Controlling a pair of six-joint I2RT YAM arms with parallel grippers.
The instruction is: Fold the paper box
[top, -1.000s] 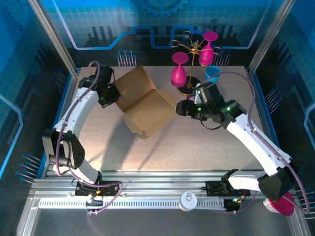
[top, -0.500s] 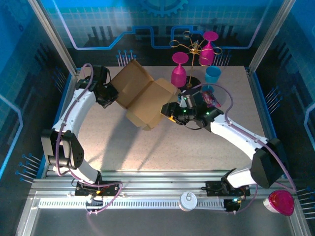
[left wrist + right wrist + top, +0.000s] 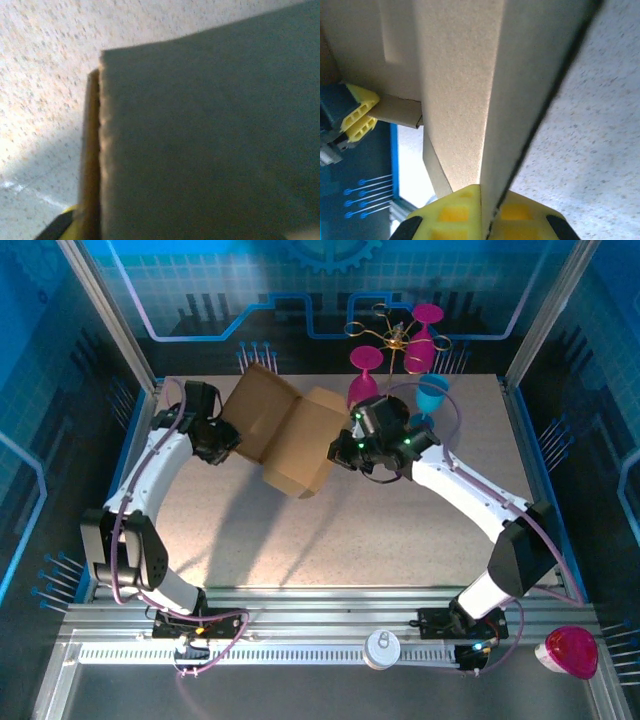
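From above, you see the paper box [image 3: 285,435] half open and tilted over the far-left part of the speckled table [image 3: 330,530], between the two arms. Whether its lowest corner touches the tabletop cannot be told. Your left gripper [image 3: 228,436] is at the box's left panel and your right gripper [image 3: 340,448] is at its right edge. Just behind the right arm stand pink wine glasses [image 3: 364,380] by a gold rack [image 3: 390,335], with a blue cup [image 3: 433,392] beside them. A pink bowl [image 3: 570,652] lies beyond the table's near right corner.

In your left wrist view, a shaded cardboard panel of the box covers most of the picture. A thin flap edge runs down its left side, and one yellow fingertip [image 3: 64,228] shows beside that edge. You cannot tell here whether these fingers pinch the cardboard.

In your right wrist view, the two yellow pads [image 3: 447,212] are closed tight on the edge of a box wall. The left gripper's yellow fingers sit at the end of a small flap.
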